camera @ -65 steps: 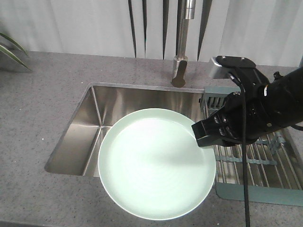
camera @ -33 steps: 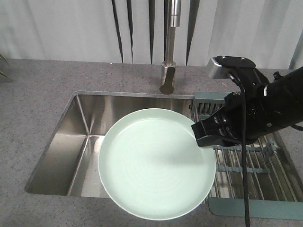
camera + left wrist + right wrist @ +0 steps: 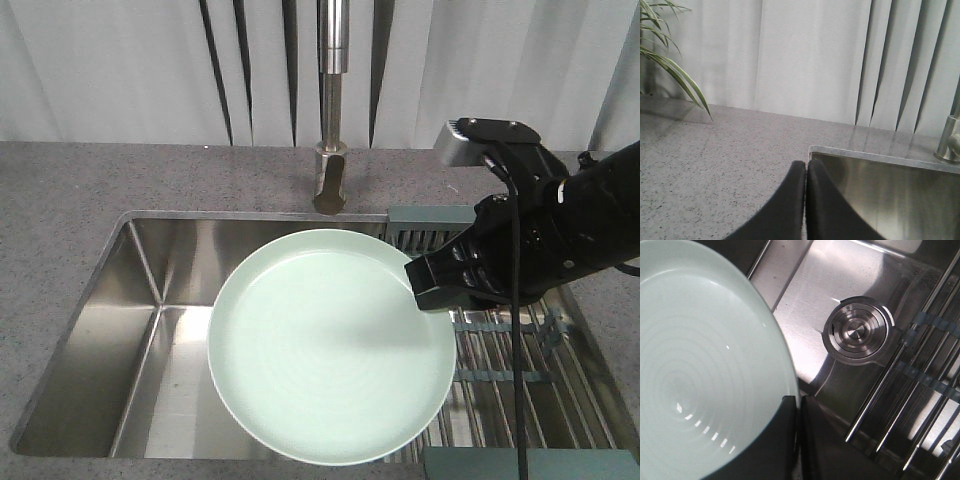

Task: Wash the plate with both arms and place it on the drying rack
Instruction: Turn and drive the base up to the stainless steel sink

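Right tool (image 3: 425,285) pinched on right rim of plate (image 3: 320,345) — plate held over sink (image 3: 150,300), extending leftward from tool. Left tool (image 3: 805,200) closed, empty, above bench (image 3: 700,150) at sink's left corner. Drying rack (image 3: 520,345) just right, beneath right arm (image 3: 590,220).

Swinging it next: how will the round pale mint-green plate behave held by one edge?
The round pale mint-green plate shows no droop, so it is probably stiff. Pinched only at its rim by the right gripper, it may pivot. Glints on its face suggest a slick glaze; it could slip.
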Motion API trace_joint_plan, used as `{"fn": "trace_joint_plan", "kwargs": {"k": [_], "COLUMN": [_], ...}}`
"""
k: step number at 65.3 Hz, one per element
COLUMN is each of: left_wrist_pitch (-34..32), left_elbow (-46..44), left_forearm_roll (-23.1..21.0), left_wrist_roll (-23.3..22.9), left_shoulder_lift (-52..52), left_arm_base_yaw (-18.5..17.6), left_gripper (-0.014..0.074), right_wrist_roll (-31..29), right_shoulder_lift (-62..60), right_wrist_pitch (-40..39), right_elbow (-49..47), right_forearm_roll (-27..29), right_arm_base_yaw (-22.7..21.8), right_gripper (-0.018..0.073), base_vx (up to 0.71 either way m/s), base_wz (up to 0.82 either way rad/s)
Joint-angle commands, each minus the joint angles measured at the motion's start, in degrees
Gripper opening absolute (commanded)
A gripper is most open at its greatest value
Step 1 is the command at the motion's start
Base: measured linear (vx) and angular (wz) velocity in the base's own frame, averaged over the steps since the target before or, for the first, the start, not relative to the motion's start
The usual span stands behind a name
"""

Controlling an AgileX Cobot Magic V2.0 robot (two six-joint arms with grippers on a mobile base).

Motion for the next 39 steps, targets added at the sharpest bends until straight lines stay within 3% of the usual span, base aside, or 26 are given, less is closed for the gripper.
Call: {"fn": "trace_joint_plan", "kwargs": {"k": [1, 39], "left_wrist_pitch": [-4.1, -4.1], "left_elbow": [-1.5, -1.5], "left_forearm_roll": [-0.1, -0.1], "left_wrist_roll": [-0.4, -0.4], "left_shoulder_lift": [-0.8, -0.8], "left_arm_base_yaw": [-0.4, -0.4], "left_gripper": [-0.0007, -0.0007], "right_wrist_roll": [-0.4, -0.4], "right_shoulder_lift": [-1.8, -1.8], "right_wrist_pitch": [-2.0, -2.0], "right_elbow": [-1.3, -1.3], "right_forearm_roll": [1.6, 1.6], "right_arm_base_yaw": [-0.1, -0.1], "right_gripper": [-0.0004, -0.0004], "base_vx": [0.05, 0.03], "base_wz": [-0.06, -0.06]}}
